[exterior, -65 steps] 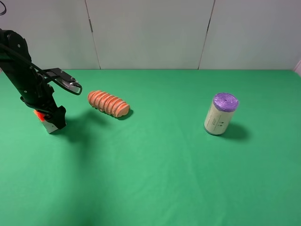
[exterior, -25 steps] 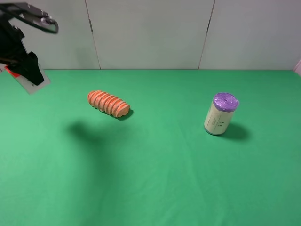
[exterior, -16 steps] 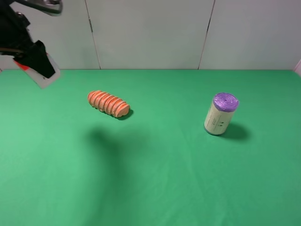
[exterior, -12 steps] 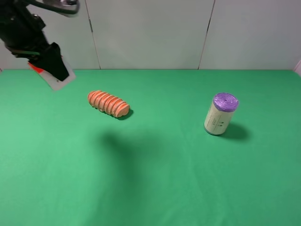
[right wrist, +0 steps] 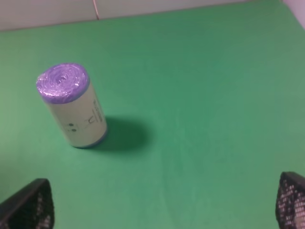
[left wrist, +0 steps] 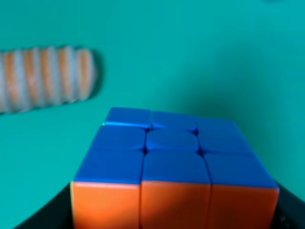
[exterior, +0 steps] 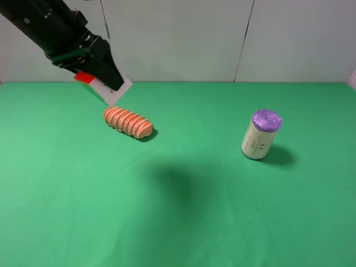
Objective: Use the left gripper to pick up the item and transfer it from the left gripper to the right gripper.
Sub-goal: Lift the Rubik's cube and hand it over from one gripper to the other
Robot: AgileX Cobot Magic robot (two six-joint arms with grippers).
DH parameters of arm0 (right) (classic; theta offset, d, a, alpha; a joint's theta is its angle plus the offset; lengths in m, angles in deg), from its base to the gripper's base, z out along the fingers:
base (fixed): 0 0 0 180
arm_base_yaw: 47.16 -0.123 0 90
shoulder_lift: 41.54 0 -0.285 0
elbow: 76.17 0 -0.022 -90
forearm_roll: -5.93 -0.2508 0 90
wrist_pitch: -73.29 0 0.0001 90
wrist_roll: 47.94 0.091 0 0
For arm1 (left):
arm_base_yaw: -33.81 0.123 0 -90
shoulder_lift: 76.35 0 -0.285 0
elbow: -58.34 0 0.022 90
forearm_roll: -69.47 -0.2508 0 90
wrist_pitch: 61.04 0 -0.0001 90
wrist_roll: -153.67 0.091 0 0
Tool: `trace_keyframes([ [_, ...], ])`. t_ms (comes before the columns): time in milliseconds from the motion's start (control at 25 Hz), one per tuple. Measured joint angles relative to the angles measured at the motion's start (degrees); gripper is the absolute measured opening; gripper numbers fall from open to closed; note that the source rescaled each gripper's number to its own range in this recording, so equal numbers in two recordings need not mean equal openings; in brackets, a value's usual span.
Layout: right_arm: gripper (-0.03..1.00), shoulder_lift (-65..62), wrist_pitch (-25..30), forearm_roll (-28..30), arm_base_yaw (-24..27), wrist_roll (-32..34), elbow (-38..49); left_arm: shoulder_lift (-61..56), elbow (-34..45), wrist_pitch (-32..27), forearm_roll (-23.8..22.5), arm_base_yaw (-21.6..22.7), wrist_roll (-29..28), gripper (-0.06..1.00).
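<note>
Left gripper (exterior: 105,82) clamped on cube (left wrist: 174,157), aloft near table's (exterior: 194,222) far-left edge, above loaf (exterior: 128,122). Right gripper (right wrist: 159,207) jaws wide apart, holding nothing. Wide green stretch between loaf and can (exterior: 261,134).

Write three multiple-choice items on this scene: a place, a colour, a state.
1. Where is the small multicoloured puzzle cube? A in the left gripper, above the green cloth; B lying on that cloth; C out of view.
2. What colour tops the beige cylindrical canister? A red; B purple; C yellow.
3. How is the right gripper? A shut on the cube; B shut on the canister; C open, empty.
A: black jaws flank the cube in the left wrist view. B: its cap is purple. C: fingertips wide apart, nothing between.
</note>
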Motion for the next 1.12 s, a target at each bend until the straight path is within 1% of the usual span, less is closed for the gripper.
trace_keyframes([
  [200, 1.00, 0.00, 0.00, 0.00, 0.00, 0.00, 0.00, 0.00, 0.00, 0.76, 6.28, 0.00, 0.05, 0.00],
  [440, 1.00, 0.00, 0.00, -0.44, 0.00, 0.00, 0.00, 0.94, 0.00, 1.05, 11.19, 0.00, 0.37, 0.00],
  [520, 1.00, 0.00, 0.00, -1.36, 0.00, 0.00, 0.00, 2.28, 0.00, 0.89, 13.42, 0.00, 1.28, 0.00],
  [680, 1.00, 0.00, 0.00, -3.82, 0.00, 0.00, 0.00, 6.05, 0.00, 0.17, 20.47, 0.00, 4.87, 0.00],
  [760, 1.00, 0.58, 0.00, -5.52, 0.00, -0.31, -0.12, 7.99, 0.00, -0.11, 24.06, 0.00, 6.89, 0.00],
  [880, 1.00, 4.43, -0.29, -8.52, 0.00, -2.61, -1.89, 10.44, 0.00, -0.88, 28.70, 0.00, 9.93, 0.00],
  [960, 1.00, 8.03, -1.23, -11.23, 0.00, -5.12, -3.45, 11.77, 0.00, -1.63, 31.39, 0.00, 11.79, 0.00],
  [1120, 1.00, 15.72, -4.64, -19.29, -0.14, -12.67, -4.62, 12.62, 0.00, -1.91, 36.17, 0.00, 15.36, 0.00],
])
